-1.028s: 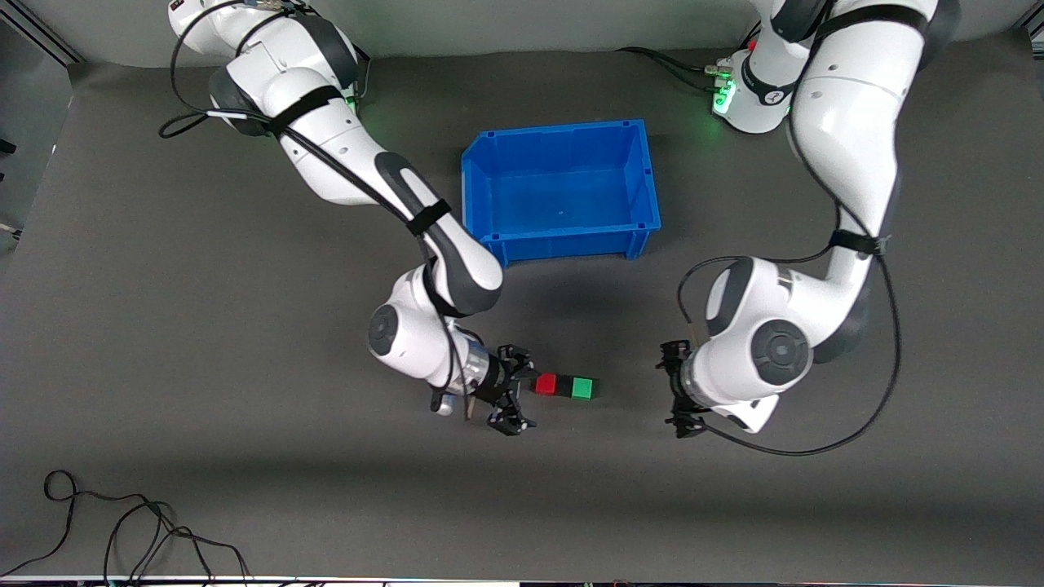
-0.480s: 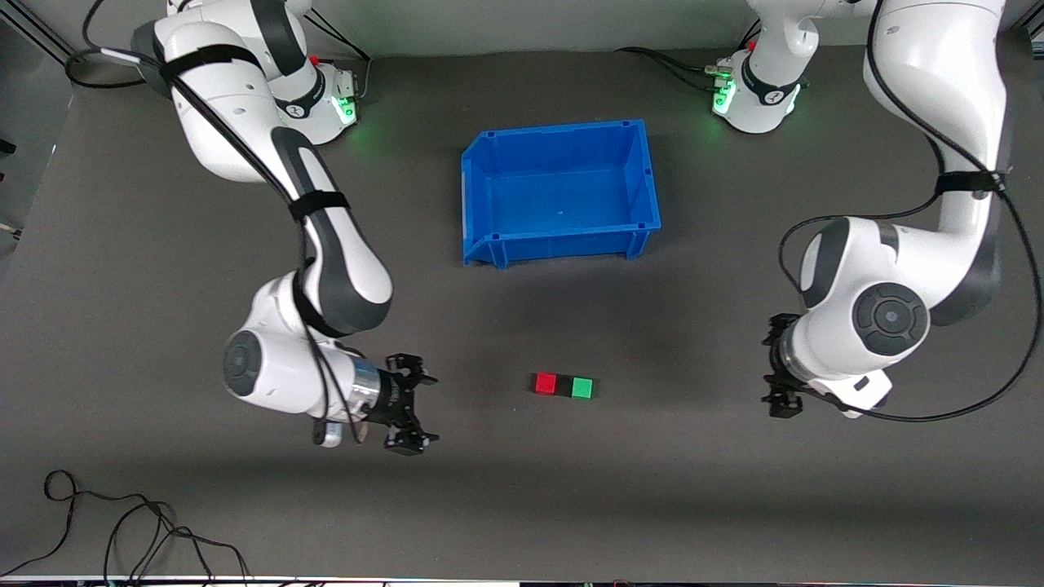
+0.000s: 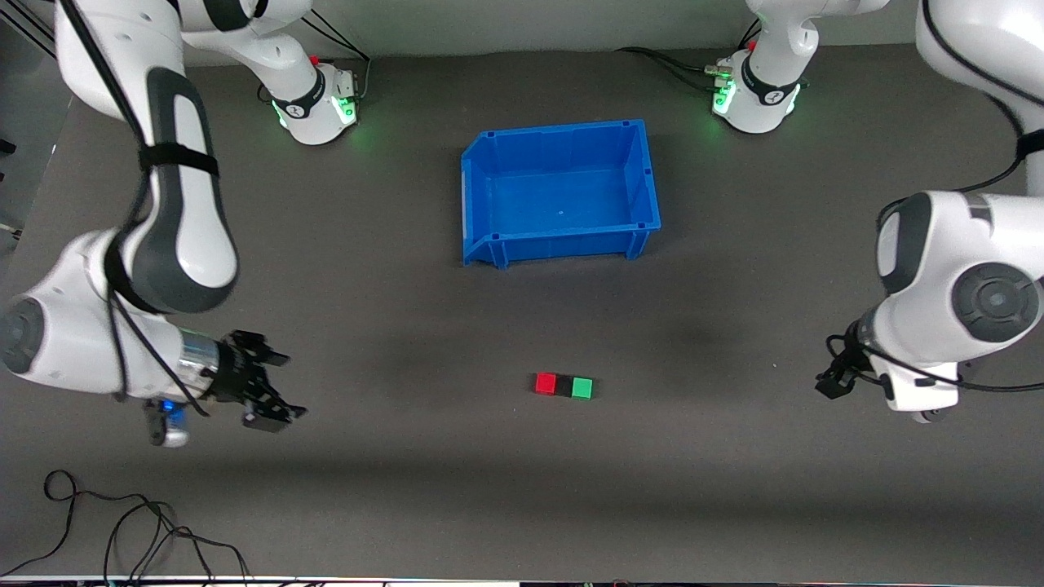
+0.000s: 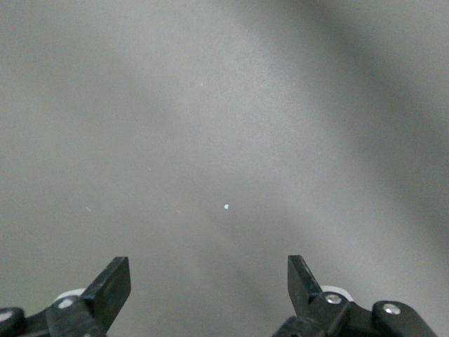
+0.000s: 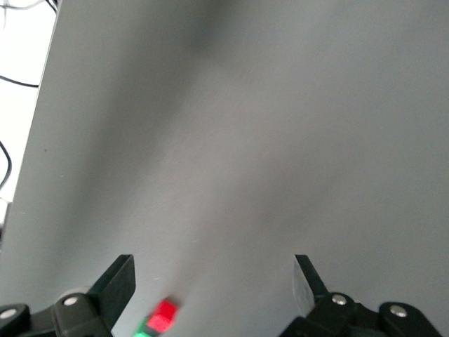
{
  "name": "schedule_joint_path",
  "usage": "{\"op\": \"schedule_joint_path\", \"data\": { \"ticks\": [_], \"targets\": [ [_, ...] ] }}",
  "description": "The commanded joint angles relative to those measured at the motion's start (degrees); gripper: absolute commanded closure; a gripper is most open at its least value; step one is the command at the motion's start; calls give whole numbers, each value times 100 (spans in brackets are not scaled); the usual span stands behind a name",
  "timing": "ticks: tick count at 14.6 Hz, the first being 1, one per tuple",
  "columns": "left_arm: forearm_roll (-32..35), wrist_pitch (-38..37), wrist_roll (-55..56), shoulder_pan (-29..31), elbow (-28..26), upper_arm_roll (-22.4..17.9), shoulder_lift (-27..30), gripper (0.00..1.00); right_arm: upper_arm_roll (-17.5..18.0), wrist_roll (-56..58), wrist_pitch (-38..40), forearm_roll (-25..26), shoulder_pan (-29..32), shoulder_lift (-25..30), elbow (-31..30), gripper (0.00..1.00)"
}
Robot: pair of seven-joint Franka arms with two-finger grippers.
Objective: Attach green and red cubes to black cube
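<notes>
Red cube [image 3: 546,383], black cube [image 3: 564,386] and green cube [image 3: 581,388] sit joined in a row on the table [image 3: 457,489], midway between the released right tool [image 3: 265,383] and released left tool [image 3: 832,381], both now withdrawn, so the task looks done.

Red cube [image 3: 546,383]: bright red, plain. Black cube [image 3: 564,386]: matte black, barely distinct from the mat. Green cube [image 3: 581,388]: bright green, plain. Bin [image 3: 559,241]: solid blue throughout. Mat [image 3: 522,489]: uniform dark grey, unpatterned. Both arms: white shells with dark grey joints and black straps. Left gripper [image 3: 830,381] and right gripper [image 3: 266,383]: black. Arm bases: white, showing green lights.
</notes>
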State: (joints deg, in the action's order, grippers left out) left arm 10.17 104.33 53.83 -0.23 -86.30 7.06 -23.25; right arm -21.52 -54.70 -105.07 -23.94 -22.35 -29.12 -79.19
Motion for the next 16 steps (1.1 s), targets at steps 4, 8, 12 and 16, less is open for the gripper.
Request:
{"op": "schedule_joint_path", "data": {
  "ticks": [4,8,12,16],
  "targets": [
    [-40,-799,-3540,680,-378,41,1075,0,-72,1810,189,1556,106,1495,-1002,0],
    [-944,-826,-4020,954,-521,33,1639,1,997,3365,417,2269,1334,2041,-1020,0],
    [-1430,-1187,-4361,1192,-229,41,1674,0,1755,4912,497,2490,2286,2410,-1037,0],
    [-973,-1011,-4539,1042,-659,103,2096,0,2168,5496,681,2482,2805,2639,-1125,0]
  ]
}}
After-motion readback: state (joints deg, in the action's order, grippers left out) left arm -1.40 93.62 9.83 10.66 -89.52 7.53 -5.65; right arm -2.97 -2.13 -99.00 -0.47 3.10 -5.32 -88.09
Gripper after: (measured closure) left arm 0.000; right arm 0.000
